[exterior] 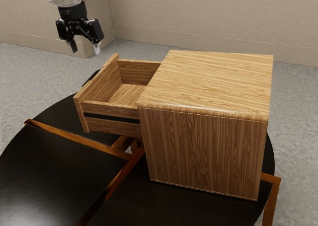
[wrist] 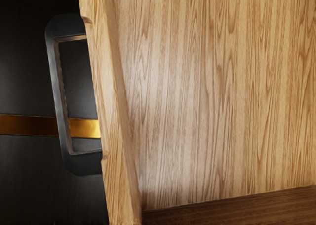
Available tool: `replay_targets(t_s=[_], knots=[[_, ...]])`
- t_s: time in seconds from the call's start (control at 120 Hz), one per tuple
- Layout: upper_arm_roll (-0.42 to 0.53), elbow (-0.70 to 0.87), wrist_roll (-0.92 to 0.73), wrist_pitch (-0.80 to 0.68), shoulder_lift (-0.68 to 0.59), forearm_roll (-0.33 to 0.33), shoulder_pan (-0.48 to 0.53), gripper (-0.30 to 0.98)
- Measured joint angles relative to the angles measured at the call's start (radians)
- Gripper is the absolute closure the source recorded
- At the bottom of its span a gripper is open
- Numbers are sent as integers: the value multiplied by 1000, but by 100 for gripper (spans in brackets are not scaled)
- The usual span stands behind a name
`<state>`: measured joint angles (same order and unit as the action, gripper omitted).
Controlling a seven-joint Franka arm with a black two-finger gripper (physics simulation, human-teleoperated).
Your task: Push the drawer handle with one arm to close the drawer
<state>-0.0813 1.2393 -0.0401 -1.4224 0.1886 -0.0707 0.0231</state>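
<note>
While our jaws stand apart, we hold the gripper (exterior: 85,50) higher than the drawer (exterior: 102,82), near its front. We note the black handle (wrist: 58,96) outside that front; the drawer juts open from the cabinet (exterior: 213,82).

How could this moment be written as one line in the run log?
pincer: open, raised, holding nothing | drawer: pulled out from cabinet | handle: not touched | closing: not yet done
</note>
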Motion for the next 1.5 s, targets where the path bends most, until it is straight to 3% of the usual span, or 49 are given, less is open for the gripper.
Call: replay_targets(t_s=[0.267, 0.367, 0.567, 0.742, 0.817, 0.933, 1.108, 1.275, 1.342, 1.5], knots=[[0, -6, -21, 28, -4, -4, 0, 0], [10, -228, -26, 108, -51, 0, -2, 0], [54, -276, -29, 231, -118, 7, -28, 0], [69, -254, 20, 280, -119, 97, -33, 0], [70, -193, 35, 283, -139, 129, 0, 0], [81, 138, 52, 176, -319, 152, 103, 0], [85, 407, 62, -7, -370, 185, 242, 0], [70, 481, 72, -141, -378, 203, 313, 0], [68, 468, 66, -178, -339, 204, 344, 6], [68, 423, 35, -241, -229, 217, 378, 43]])
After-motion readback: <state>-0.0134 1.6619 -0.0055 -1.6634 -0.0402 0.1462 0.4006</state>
